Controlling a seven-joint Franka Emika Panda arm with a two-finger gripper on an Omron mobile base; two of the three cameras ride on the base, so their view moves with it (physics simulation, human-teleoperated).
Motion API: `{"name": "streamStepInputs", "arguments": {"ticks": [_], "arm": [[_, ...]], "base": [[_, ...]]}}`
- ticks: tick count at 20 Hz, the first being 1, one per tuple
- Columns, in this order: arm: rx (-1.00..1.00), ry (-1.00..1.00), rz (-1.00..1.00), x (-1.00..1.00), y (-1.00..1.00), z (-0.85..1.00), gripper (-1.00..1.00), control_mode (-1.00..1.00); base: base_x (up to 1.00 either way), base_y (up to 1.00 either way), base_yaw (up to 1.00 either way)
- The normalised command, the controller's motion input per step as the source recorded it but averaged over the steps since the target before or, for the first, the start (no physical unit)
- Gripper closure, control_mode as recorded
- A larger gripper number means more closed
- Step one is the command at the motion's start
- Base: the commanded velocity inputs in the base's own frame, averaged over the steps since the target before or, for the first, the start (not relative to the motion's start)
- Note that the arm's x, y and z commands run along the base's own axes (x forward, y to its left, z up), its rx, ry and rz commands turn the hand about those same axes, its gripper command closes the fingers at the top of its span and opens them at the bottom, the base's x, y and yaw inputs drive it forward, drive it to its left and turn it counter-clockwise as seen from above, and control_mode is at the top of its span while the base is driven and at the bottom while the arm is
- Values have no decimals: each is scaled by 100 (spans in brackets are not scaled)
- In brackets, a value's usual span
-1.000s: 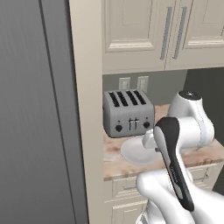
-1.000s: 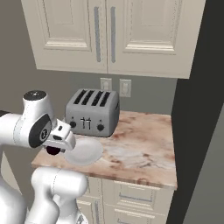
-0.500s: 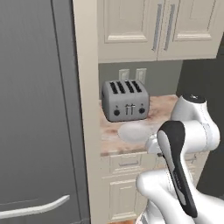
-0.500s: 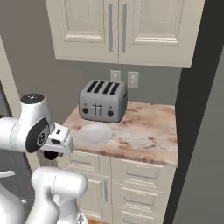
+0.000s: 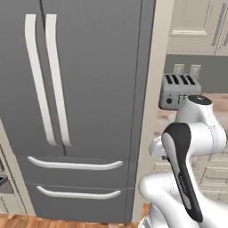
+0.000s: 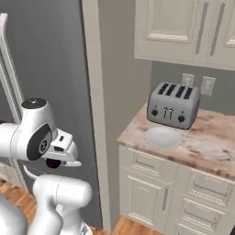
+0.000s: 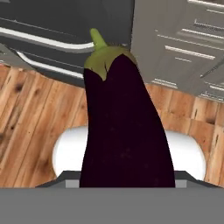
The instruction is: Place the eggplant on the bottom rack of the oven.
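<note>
1. The fingers show on either side of the eggplant (image 7: 122,127), which fills the middle of the hand view, green stem pointing away; it looks gripped, carried above the wooden floor (image 7: 30,127).
2. In the right base view the eggplant shows as a dark lump (image 6: 53,163) under the wrist, left of the toaster (image 6: 173,105).
3. The toaster stands on the marble counter (image 6: 206,142), a white plate (image 6: 162,137) just in front of it.
4. A grey fridge (image 5: 84,98) stands left of the toaster.

You see a glossy white arm (image 5: 196,133) of rounded segments, a black band at 5 o'clock, dark grey joint caps.
</note>
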Motion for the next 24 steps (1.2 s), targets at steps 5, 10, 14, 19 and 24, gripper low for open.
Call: {"name": "streamStepInputs", "arguments": {"ticks": [5,10,14,19,24], "arm": [[0,0,0,0,0,0,100,100],[0,0,0,0,0,0,100,100],[0,0,0,0,0,0,100,100],[0,0,0,0,0,0,100,100],[0,0,0,0,0,0,100,100]], "base": [[0,100,58],[58,100,29],[84,100,-12],[72,99,-29],[64,73,-23]]}}
